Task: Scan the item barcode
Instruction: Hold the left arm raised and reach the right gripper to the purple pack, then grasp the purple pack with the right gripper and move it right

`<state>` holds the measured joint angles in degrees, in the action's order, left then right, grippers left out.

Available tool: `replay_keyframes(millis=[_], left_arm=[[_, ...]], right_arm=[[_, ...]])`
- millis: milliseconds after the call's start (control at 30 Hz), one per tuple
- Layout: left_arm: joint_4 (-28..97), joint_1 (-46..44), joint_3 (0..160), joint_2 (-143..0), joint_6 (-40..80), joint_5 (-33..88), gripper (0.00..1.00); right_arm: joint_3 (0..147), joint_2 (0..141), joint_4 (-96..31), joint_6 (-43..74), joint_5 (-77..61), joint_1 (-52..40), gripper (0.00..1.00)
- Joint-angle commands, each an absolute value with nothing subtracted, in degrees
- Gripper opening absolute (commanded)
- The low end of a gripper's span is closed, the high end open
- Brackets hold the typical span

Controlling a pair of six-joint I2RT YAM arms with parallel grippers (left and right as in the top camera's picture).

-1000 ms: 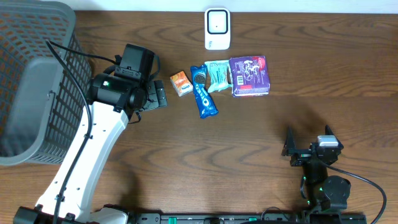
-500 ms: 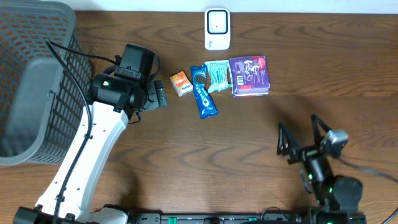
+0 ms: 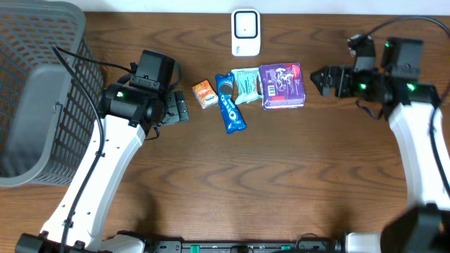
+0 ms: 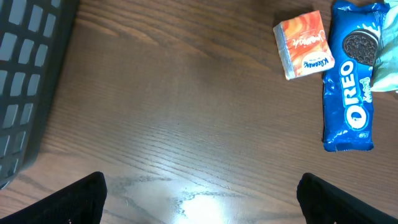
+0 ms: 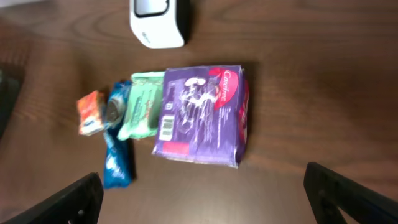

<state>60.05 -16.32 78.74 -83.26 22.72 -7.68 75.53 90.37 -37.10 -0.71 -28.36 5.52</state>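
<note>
Four items lie in a row at the back of the table: an orange tissue pack [image 3: 204, 93], a blue Oreo pack [image 3: 230, 105], a green packet [image 3: 246, 84] and a purple box [image 3: 283, 86] with a barcode [image 5: 166, 127] on its top face. The white scanner [image 3: 246, 31] stands just behind them. My right gripper [image 3: 325, 79] hovers open just right of the purple box, holding nothing. My left gripper [image 3: 179, 107] is open and empty, left of the tissue pack. In the left wrist view the tissue pack [image 4: 305, 45] and Oreo pack [image 4: 351, 93] lie ahead to the right.
A large grey mesh basket [image 3: 35, 91] fills the left end of the table. The right wrist view shows the scanner [image 5: 158, 22] beyond the purple box [image 5: 202, 115], with bare wood between my fingers [image 5: 348, 196].
My right arm has swung from the near right edge of the table up to the far right, beside the purple box. The left arm and all items have stayed put.
</note>
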Motion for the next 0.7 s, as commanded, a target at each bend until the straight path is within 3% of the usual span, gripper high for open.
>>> replay_keyframes(millis=[0, 33, 100, 167, 333, 467, 667], left_arm=[[60.3, -16.1, 79.0, -83.2, 23.0, -8.2, 0.98], [60.3, -16.1, 79.0, -83.2, 23.0, -8.2, 0.98], [60.3, -16.1, 79.0, -83.2, 23.0, -8.2, 0.98], [60.3, -16.1, 79.0, -83.2, 23.0, -8.2, 0.98], [60.3, -16.1, 79.0, -83.2, 23.0, -8.2, 0.98], [60.3, -16.1, 79.0, -83.2, 23.0, -8.2, 0.98], [60.3, -16.1, 79.0, -83.2, 23.0, -8.2, 0.98]], right_arm=[[76.4, 98.3, -33.4, 2.0, -31.0, 5.5, 0.66], [76.4, 100.5, -31.6, 2.7, -33.1, 5.6, 0.61], [76.4, 105.3, -26.5, 2.7, -41.2, 5.8, 0.65], [76.4, 109.3, -21.0, 3.9, -47.5, 6.0, 0.62], [76.4, 116.9, -10.7, 10.4, -46.7, 6.0, 0.67], [76.4, 120.0, -9.5, 13.1, -42.7, 5.9, 0.71], [76.4, 125.8, -10.8, 13.0, -43.2, 4.5, 0.61]])
